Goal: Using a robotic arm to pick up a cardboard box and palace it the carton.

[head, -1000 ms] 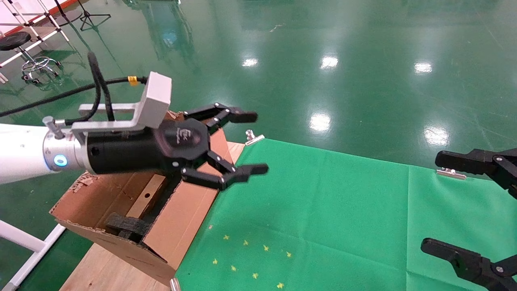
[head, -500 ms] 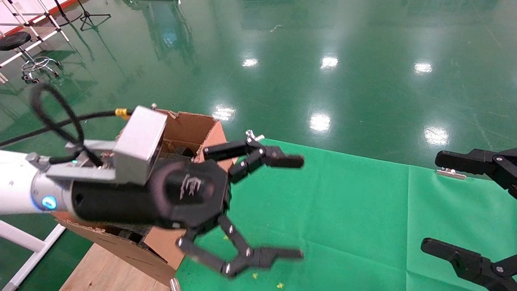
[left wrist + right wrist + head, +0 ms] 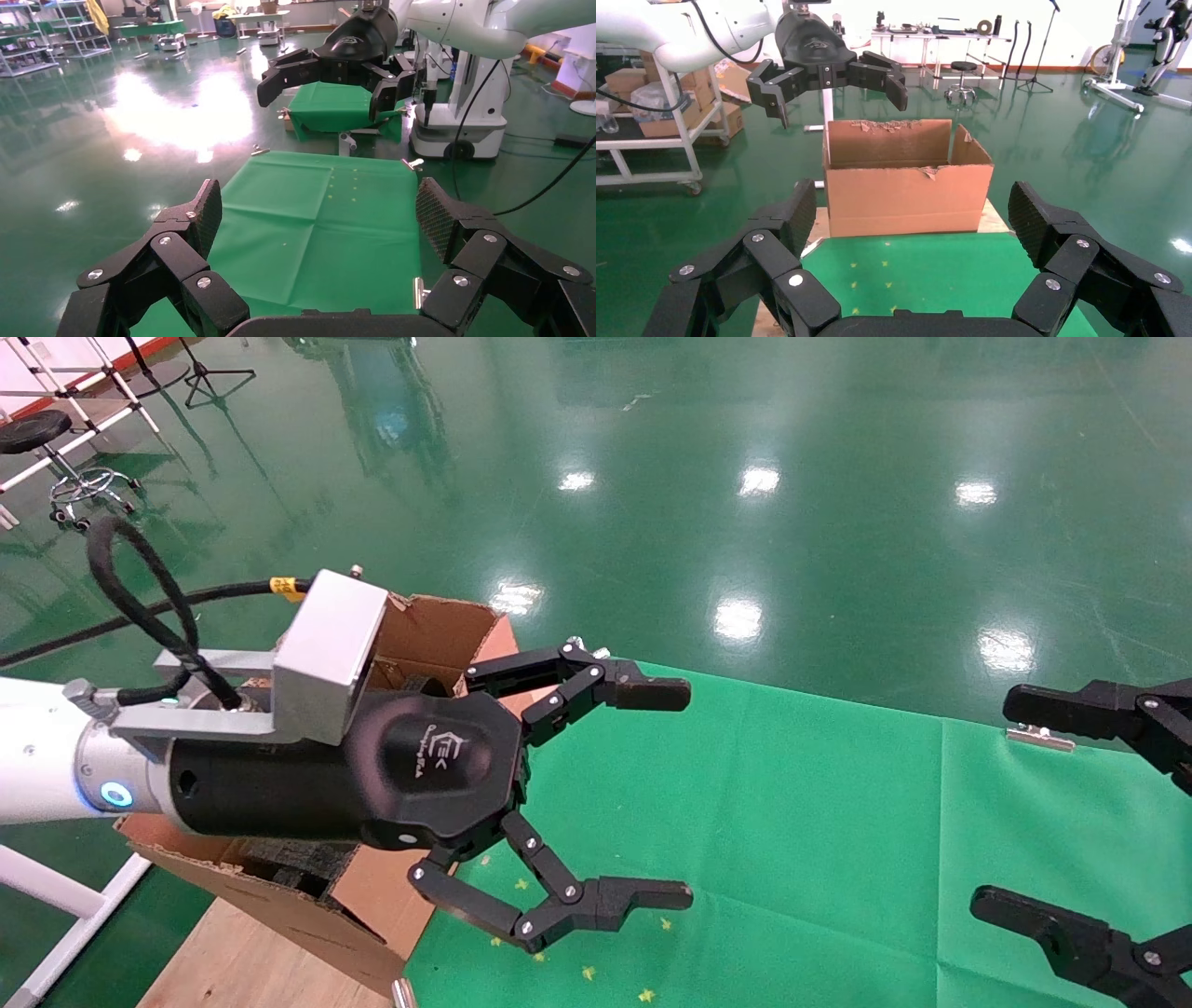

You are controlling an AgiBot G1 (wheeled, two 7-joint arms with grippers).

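The white tubular left arm's black two-finger gripper (image 3: 610, 794) hangs released and empty beside the large brown corrugated carton (image 3: 410, 645); swinging back risks clipping its ragged flaps. No small box shows.

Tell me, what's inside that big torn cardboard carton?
In the head view, black foam pieces show inside the carton, but the left gripper, open and empty, and its arm cover most of the inside. The right wrist view shows only the carton's walls, not its contents, so nothing more can be told.
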